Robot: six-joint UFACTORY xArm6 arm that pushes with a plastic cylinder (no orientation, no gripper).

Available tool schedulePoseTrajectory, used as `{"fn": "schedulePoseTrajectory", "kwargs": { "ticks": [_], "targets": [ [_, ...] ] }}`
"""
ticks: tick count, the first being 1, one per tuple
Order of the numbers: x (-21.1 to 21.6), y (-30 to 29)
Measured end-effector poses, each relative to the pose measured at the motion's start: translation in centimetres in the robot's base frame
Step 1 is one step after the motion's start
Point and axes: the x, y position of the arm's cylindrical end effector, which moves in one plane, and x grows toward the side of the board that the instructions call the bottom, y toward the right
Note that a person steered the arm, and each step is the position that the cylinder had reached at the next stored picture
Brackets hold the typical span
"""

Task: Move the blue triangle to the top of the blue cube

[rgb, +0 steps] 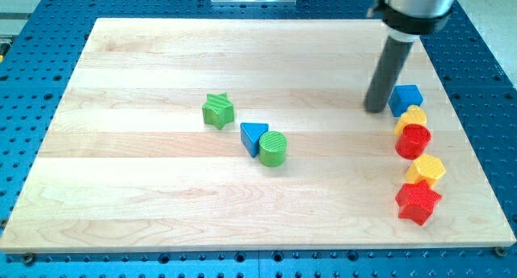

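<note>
1. Resting on the pale wooden board (161, 205), my tip (376, 109) sits just beside the blue cube (405, 98), on the cube's left in the view; whether they touch I cannot tell.
2. My tip is a plain dark rod end with nothing to clench or release, and it grasps nothing.
3. The blue triangle block (252, 136) lies near the board's middle, well apart from my tip and the blue cube, to the view's left of both.
4. A green cylinder block (273, 148) touches the blue triangle on its lower right side.
5. A green star block (218, 110) stands near the triangle, toward the view's upper left.
6. Below the blue cube runs a column along the view's right: a yellow block (413, 117), a red cylinder (414, 141), another yellow block (426, 170) and a red star block (418, 201).
</note>
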Motion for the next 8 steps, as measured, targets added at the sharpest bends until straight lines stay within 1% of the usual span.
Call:
{"fn": "schedulePoseTrajectory", "kwargs": {
  "ticks": [1, 2, 3, 4, 5, 6, 7, 8],
  "targets": [
    [2.4, -6.9],
    [9.1, -7.6],
    [11.8, -12.1],
    [9.7, -17.5],
    [5.2, -20.4],
    [4.7, -18.1],
    [0.8, -18.0],
    [-1.9, -16.5]
  ]
}}
